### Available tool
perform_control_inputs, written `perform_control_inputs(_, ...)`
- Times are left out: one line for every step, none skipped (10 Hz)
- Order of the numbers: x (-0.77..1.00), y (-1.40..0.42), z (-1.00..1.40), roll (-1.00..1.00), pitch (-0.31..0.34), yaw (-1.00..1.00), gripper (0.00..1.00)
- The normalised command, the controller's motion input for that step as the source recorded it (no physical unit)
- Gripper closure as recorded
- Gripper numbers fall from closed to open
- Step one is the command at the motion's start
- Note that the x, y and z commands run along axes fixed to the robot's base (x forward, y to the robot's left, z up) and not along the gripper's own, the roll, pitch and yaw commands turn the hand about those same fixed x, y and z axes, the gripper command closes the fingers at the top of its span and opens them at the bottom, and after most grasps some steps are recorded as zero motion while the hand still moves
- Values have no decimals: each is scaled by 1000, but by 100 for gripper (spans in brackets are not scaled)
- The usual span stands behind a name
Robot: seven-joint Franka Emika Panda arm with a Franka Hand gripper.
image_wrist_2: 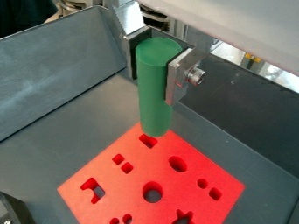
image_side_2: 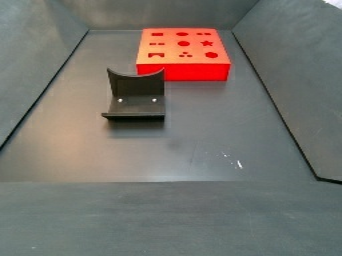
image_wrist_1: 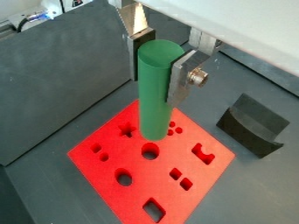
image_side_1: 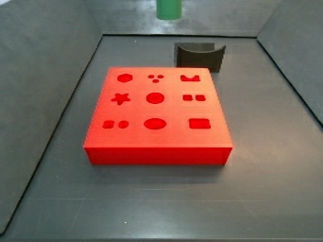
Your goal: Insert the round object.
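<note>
Green peg [image_wrist_1: 156, 87]: nearest the wrist cameras, a slim matte cylinder, upright, hanging down from the gripper; its lower end shows at the upper edge in a side view [image_side_1: 168, 8].
Gripper [image_wrist_1: 159, 63]: closed on the green peg, silver finger plates [image_wrist_2: 181, 77] pressed against opposite sides of it; held high above the red block, not touching it.
Red block [image_wrist_1: 152, 162]: directly below the gripper on the dark surface [image_side_2: 187, 150]; its top is cut with round, square, star and notched holes.
Round holes [image_side_1: 154, 97]: several, all open, nothing in them.
Dark grey curved holder [image_side_2: 134, 96]: on the surface beside the red block, apart from it, off to one side of the gripper.
Obstructions: nothing lies between peg and block.
</note>
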Motion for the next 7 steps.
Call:
perform_control_inputs(200,289,-237,77,0,0,100)
perform_control_inputs(183,609,-323,107,0,-11,100)
perform_control_inputs(0,617,-369,190,0,-100,100)
perform_control_inputs(-66,569,-426,263,0,-129,100)
perform_control_inputs(-546,366,-737,201,-91,-166,100)
perform_control_inputs(-743,51,-934,0,-176,-86,100)
perform_control_inputs(-223,-277,-720,-14,-251,0,100)
